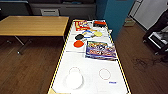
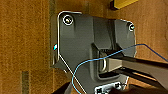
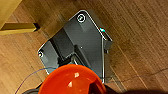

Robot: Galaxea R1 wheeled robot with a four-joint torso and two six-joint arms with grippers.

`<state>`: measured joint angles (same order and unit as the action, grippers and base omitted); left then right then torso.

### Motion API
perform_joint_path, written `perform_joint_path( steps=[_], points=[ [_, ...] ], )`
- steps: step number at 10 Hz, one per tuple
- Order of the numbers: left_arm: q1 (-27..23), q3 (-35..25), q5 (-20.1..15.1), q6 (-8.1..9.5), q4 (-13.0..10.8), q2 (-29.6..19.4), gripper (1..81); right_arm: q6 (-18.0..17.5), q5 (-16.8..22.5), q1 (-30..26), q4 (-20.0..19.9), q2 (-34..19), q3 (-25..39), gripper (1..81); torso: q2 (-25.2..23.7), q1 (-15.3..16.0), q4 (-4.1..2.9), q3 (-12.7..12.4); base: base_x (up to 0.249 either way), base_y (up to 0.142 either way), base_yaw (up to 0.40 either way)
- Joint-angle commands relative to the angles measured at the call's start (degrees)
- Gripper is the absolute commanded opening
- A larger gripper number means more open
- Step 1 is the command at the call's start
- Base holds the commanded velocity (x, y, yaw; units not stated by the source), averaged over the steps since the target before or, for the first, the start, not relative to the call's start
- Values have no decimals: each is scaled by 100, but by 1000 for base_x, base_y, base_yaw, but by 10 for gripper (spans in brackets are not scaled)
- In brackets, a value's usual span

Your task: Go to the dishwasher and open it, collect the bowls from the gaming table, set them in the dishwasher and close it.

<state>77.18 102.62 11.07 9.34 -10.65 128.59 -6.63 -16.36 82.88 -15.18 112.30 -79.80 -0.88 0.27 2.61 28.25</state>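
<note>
A white bowl (image 1: 74, 80) stands on the near end of a long white-topped table (image 1: 75, 60) with yellow edging, seen in the head view. Farther along the table lie an orange-red round table-tennis paddle (image 1: 78, 44), a black one (image 1: 79, 37) and a yellow one (image 1: 98, 34). In the right wrist view a glossy orange bowl (image 3: 72, 80) hangs close to the camera over the wooden floor, held at my right gripper, whose fingers are hidden by the bowl. The dishwasher is out of view.
Colourful game boxes (image 1: 100, 50) (image 1: 82, 25) lie on the white table. A wooden table (image 1: 32, 25) stands to its left and a blue pillar (image 1: 112, 15) at the far right. Dark equipment (image 1: 157, 37) sits on the floor at the right.
</note>
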Motion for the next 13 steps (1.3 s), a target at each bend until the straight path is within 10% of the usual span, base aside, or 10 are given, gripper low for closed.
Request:
perform_joint_path(
  steps=[1, 5, 8, 13],
  points=[
    [-347, -805, -290, 138, 28, -851, 811, 22, 318, -4, 155, -311, 53, 10, 0, 0, 0, -177, 0, 0, 0],
    [-1138, -1763, -325, 376, 46, -1792, 811, 22, 274, 49, 252, -91, -35, 10, -2, -6, 0, -105, 0, 0, 0],
    [-1998, -2393, -386, 1278, 55, -2518, 811, 13, 168, 93, 287, 128, -236, 10, -2, -6, 0, -105, 0, 0, 0],
    [-3369, -3116, -1186, 1905, 55, -3216, 811, 13, 159, 58, 287, 111, -158, 10, -2, -6, 0, -105, 0, 0, 0]
  ],
)
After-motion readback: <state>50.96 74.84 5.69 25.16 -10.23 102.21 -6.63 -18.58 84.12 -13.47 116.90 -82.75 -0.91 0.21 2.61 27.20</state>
